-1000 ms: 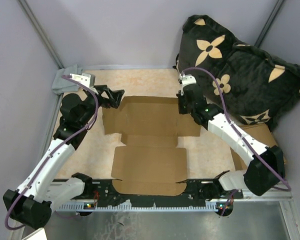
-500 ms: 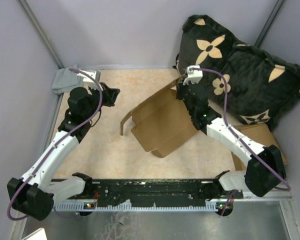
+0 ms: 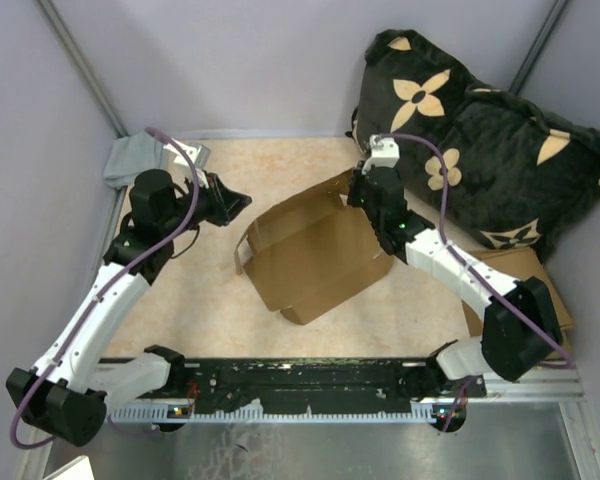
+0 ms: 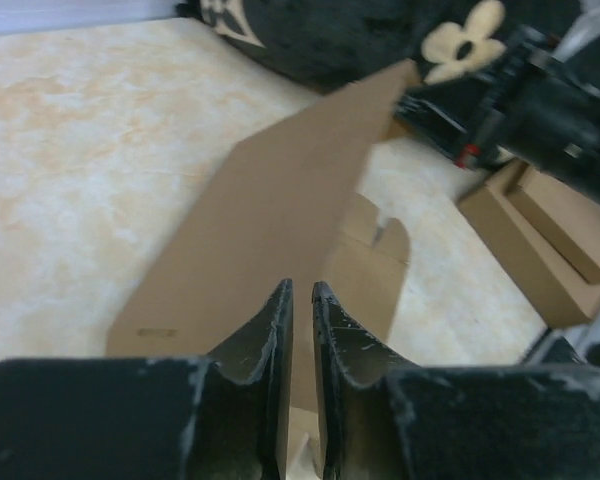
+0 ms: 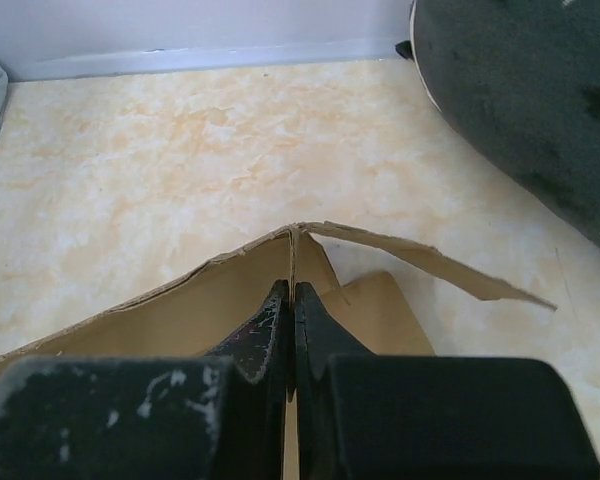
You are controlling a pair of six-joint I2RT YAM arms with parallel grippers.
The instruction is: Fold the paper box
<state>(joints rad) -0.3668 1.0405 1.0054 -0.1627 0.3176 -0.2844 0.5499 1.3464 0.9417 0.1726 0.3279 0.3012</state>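
At box (image 3: 315, 255) far corner, right gripper (image 5: 292, 295) pinches edge alone; tilted box may slip or tear. Left gripper (image 4: 300, 295) beside box, nearly pressed together, empty.

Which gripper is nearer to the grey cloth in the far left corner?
Left. The left gripper hangs a little to the right of the grey cloth; the right gripper is farther right, holding the paper box.

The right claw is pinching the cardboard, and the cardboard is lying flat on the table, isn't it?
Not flat. The right claw is pinching the cardboard, but the cardboard is lifted and tilted, with one edge up off the table. The top view shows it.
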